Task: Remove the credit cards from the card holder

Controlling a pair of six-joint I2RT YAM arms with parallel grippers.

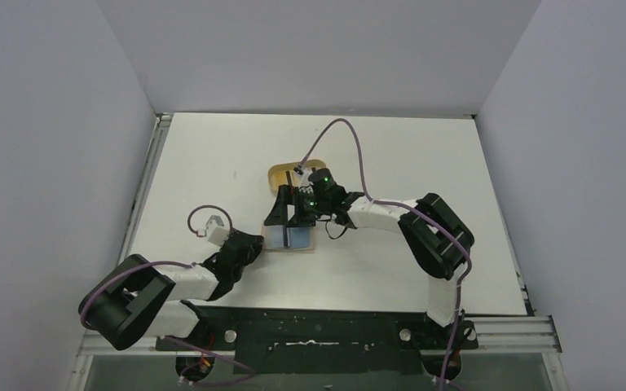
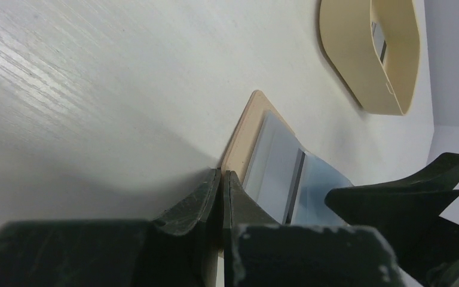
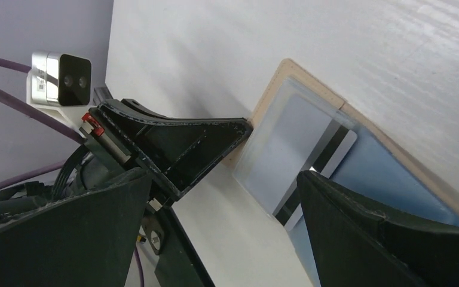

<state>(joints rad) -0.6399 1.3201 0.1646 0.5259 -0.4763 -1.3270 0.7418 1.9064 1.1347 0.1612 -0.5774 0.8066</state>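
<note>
The tan card holder [image 1: 297,237] lies open on the table, light blue lining [image 3: 382,173] up. A bluish-grey credit card [image 3: 293,143] with a black stripe lies on it, partly out of the pocket; it also shows in the left wrist view [image 2: 278,167]. My left gripper [image 2: 222,176] is shut on the holder's tan left edge [image 2: 242,140], low on the table [image 1: 257,244]. My right gripper [image 3: 224,185] is open just above the holder [image 1: 293,213], its fingers either side of the card. The pale card with yellow-orange print is not in view.
An oval tan tray [image 1: 281,173] stands just behind the holder; in the left wrist view its rim [image 2: 364,54] shows with a small flat grey piece inside. The white table runs to grey walls at the back and sides.
</note>
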